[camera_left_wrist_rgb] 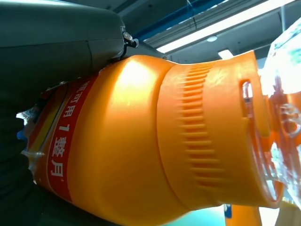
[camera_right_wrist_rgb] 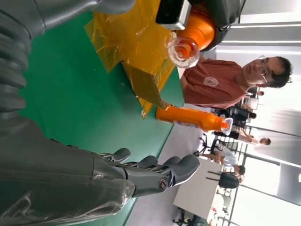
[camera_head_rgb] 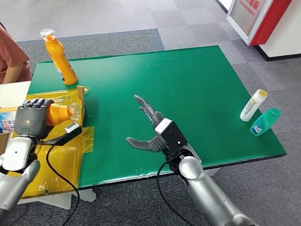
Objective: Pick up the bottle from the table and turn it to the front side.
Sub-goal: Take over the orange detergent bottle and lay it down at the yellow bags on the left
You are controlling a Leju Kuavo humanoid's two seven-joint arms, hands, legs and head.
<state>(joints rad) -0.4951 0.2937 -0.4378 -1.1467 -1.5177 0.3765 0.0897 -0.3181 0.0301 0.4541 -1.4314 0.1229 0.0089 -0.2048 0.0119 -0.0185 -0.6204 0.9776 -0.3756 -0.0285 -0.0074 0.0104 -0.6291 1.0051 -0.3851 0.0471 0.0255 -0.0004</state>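
From the head view you see the left robot hand at the left edge of the green tabletop, fingers wrapped round an orange bottle. The bottle lies sideways in the grasp, its clear cap pointing right, held over a yellow-taped box that sits at the tabletop's left side. A second orange bottle stands tilted at the far left corner, just beyond the box. The right robot hand hovers over the middle of the tabletop, released, fingers stretched forward and thumb out to the side, holding nothing. Near the right edge a white bottle with a yellow cap and a teal bottle stand side by side. A person in a reddish shirt sits at the far left.

In the left wrist view you look along the held bottle: orange body, ribbed collar, clear cap, and a red label with white characters near the palm. The hand's grey cover presses against the bottle's side.

In the right wrist view you see the right hand's fingers extended and apart above the green surface. Beyond them you can see the box, the held bottle's cap end, the standing bottle and the seated person.
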